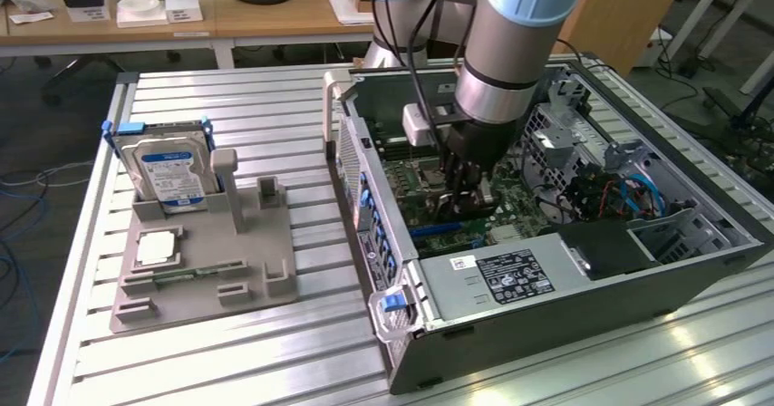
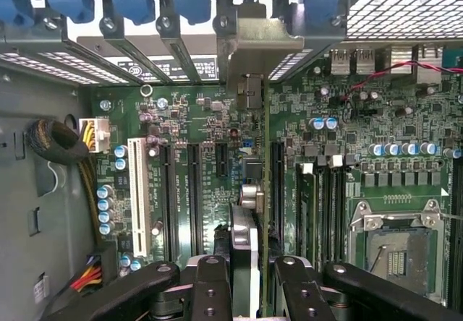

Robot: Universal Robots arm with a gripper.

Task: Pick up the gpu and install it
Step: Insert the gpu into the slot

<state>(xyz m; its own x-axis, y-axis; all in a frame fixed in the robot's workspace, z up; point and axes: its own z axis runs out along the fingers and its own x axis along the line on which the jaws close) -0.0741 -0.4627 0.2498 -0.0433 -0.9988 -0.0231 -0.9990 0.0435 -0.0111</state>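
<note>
The arm reaches down into the open computer case point(image 1: 568, 270), which lies on its side on the slatted metal surface point(image 1: 242, 352). The end effector point(image 1: 469, 191) is low over the green motherboard point(image 1: 454, 211), and in the wrist view its two black fingers point(image 2: 210, 292) are closed narrowly on the gpu point(image 2: 244, 252), held edge-on between them. The card stands upright over the motherboard point(image 2: 217, 155), lined up with the long dark slots beside the white slot point(image 2: 138, 194); whether its edge touches a slot cannot be told. Its far end points toward the pale bracket openings in the case's rear wall point(image 2: 253, 43).

At the exterior view's left, a grey holder point(image 1: 206, 261) sits on the surface well apart from the case, with a hard drive point(image 1: 169, 175) standing upright in it.
</note>
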